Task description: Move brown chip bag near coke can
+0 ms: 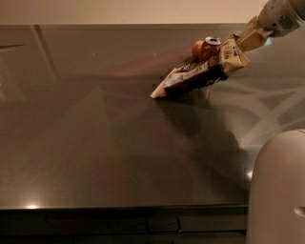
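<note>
The brown chip bag (195, 78) hangs tilted over the dark table (95, 143). Its right cream end is raised and its lower left corner touches the tabletop. My gripper (242, 44) comes in from the upper right and is opening at the bag's raised right end. The coke can (206, 48), red-orange with a silver top, stands upright just behind the bag's upper edge, left of the gripper. The bag hides the can's lower part.
A white rounded part of the robot (279, 190) fills the lower right corner. The table's front edge (124, 208) runs across the bottom, and a pale wall (119, 10) lies behind its far edge.
</note>
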{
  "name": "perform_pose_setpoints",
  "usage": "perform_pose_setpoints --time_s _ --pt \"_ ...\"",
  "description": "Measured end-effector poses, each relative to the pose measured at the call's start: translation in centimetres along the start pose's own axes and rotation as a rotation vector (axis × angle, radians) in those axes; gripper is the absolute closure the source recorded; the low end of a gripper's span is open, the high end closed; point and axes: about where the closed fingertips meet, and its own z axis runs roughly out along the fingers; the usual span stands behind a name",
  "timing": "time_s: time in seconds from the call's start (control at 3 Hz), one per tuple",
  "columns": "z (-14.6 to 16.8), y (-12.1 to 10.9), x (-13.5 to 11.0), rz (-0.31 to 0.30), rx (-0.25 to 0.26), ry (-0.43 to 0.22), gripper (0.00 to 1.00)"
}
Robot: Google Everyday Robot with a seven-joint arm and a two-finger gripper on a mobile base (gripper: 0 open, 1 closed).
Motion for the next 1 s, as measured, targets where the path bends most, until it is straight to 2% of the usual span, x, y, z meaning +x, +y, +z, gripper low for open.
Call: perform_pose_setpoints --time_s 0.33,0.67,1.0 --pt "0.44 -0.48 -0.19 0.001 0.012 -0.008 0.12" --pt "0.84 -0.86 -0.33 0.001 0.02 -0.014 0.0" --pt "0.85 -0.86 -0.33 0.002 0.02 -0.014 0.0"
